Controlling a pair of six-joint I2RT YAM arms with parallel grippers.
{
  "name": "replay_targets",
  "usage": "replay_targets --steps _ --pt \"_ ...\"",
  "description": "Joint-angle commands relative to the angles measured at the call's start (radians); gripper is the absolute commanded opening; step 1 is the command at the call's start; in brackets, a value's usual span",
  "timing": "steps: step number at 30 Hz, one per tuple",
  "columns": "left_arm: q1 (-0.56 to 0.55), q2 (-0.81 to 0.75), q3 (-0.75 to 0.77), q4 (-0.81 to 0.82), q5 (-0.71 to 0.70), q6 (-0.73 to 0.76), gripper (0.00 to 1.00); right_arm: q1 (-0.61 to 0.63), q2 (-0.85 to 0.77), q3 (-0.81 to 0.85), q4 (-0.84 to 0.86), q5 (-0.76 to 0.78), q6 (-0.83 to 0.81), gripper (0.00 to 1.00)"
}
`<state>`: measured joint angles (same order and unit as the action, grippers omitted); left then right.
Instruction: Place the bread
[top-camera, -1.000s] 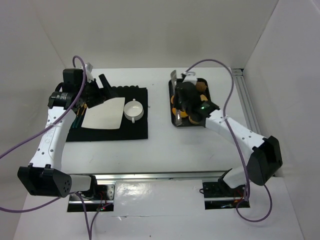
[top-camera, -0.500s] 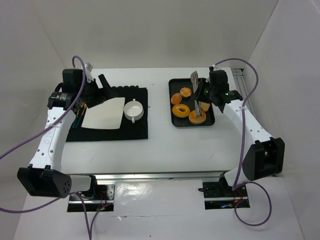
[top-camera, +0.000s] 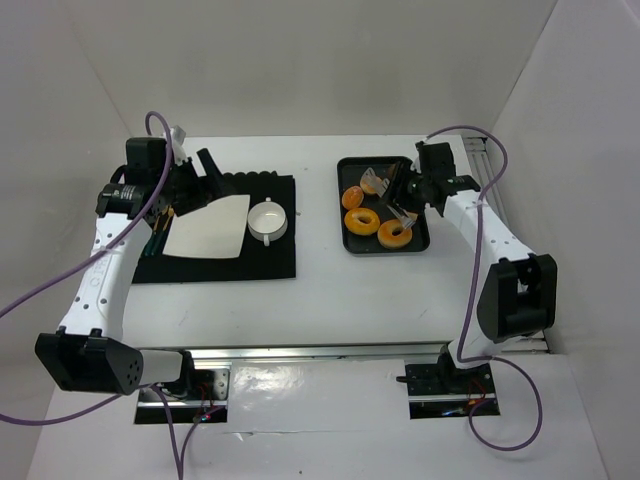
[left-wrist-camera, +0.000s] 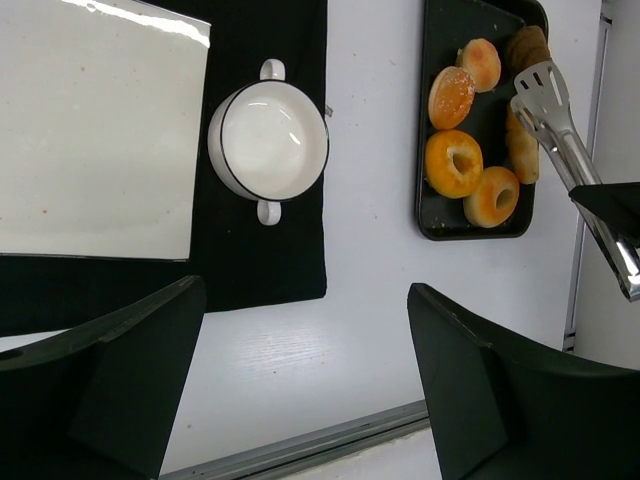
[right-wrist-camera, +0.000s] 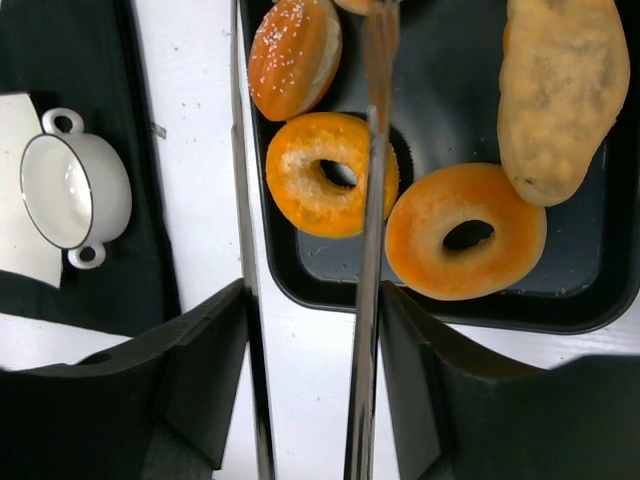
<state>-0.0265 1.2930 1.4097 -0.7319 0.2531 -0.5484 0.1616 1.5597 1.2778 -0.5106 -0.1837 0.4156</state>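
Note:
Two small bread rolls lie at the back of the black tray (top-camera: 345, 245): a seeded one (right-wrist-camera: 295, 55) (left-wrist-camera: 452, 97) (top-camera: 352, 196) and a smaller one (left-wrist-camera: 481, 62). My right gripper (right-wrist-camera: 312, 300) (top-camera: 410, 192) is shut on metal tongs (right-wrist-camera: 372, 200) (left-wrist-camera: 545, 95) and holds them above the tray. The tong arms stand apart, and in the right wrist view the seeded roll shows between them. My left gripper (left-wrist-camera: 305, 290) (top-camera: 205, 175) is open and empty, high over the black mat (top-camera: 270, 262).
Two ring doughnuts (right-wrist-camera: 330, 175) (right-wrist-camera: 466, 230) and a long pale loaf (right-wrist-camera: 565, 85) share the tray. A dark brown piece (left-wrist-camera: 527, 45) lies at its back corner. A white plate (top-camera: 210, 228) and a white two-handled cup (top-camera: 268, 220) sit on the mat.
My right arm has swung from the tray's left side to its right side with the tongs, which now lie lower over the tray's back. The left arm has not moved.

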Motion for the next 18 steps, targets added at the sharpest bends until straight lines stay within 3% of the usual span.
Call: replay_targets --steps 1,7,18 --pt "0.007 -0.009 0.020 0.023 0.014 0.024 0.95 -0.013 -0.010 0.046 -0.005 0.001 0.023 0.61" --pt "0.007 -0.009 0.020 0.023 0.005 0.024 0.95 -0.022 0.026 0.035 0.023 0.032 0.066 0.69" --pt "0.016 0.029 0.002 0.032 0.026 0.013 0.95 -0.040 0.189 0.112 0.050 0.020 0.086 0.69"
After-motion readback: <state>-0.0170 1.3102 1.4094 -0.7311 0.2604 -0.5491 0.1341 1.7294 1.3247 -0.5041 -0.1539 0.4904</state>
